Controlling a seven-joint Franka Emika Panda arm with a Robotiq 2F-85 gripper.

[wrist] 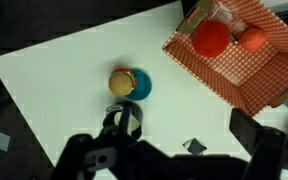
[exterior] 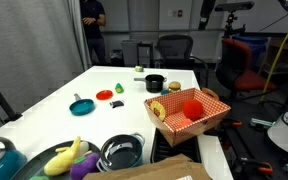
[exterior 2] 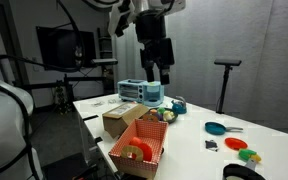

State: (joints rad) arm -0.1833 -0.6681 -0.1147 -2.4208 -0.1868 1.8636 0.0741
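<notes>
The black pot (wrist: 124,120) stands upright on the white worktop (wrist: 54,75), close to the checkered basket (wrist: 246,72) and apart from it; an exterior view shows it just behind the basket's far corner. The end effector (exterior 2: 158,76) hangs high over the worktop beside the basket, well clear of the pot, its fingers spread wide and holding nothing. Beside the pot, on the basket's open side, sits a teal dish (wrist: 137,86) with a round tan thing on it. A red ball (wrist: 211,38) lies inside the basket. A teal pan (exterior: 81,105) lies well away from the basket.
</notes>
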